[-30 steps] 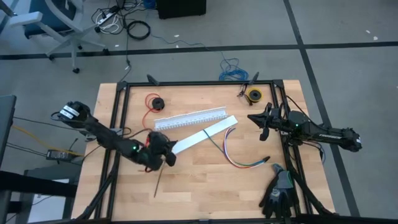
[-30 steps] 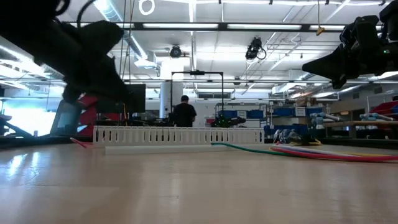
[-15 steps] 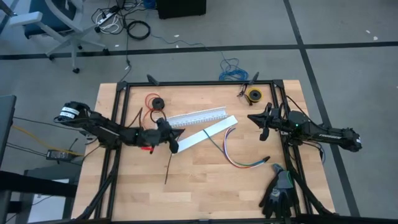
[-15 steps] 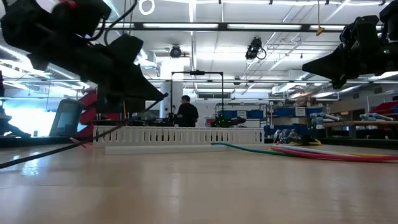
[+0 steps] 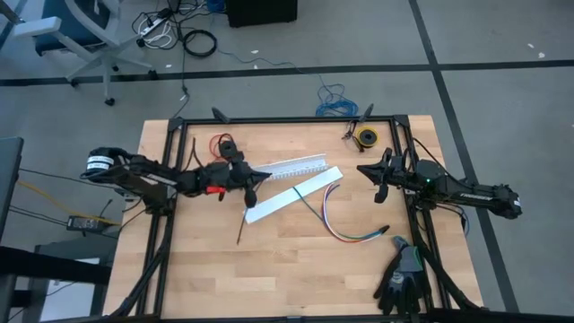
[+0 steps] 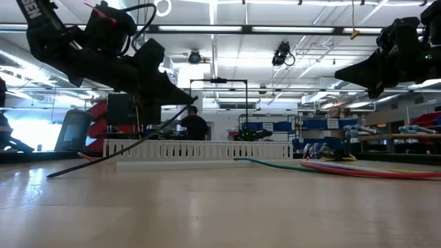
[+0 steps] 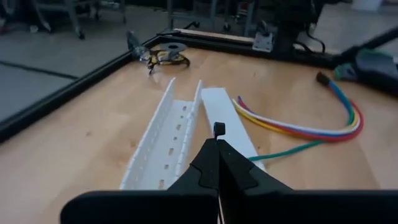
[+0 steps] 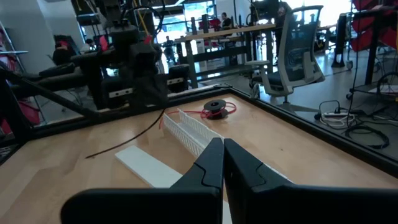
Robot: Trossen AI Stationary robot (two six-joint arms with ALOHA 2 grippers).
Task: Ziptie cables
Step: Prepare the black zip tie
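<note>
While the ziptie (image 5: 244,218) trails down to the table, the left claw (image 5: 254,176) pinches its upper end.

2 dark arms, black tapered fingers (image 7: 217,163).

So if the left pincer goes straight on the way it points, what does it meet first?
Probably the white channel and the flat white strip beside it, right ahead of the shut left pincer; the cables lie farther on. Depth is uncertain.

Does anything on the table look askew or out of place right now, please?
The ziptie hangs at a slant from the shut left gripper, its far tip touching the table. The cables lie curled beside the white flat strip, unbundled.
</note>
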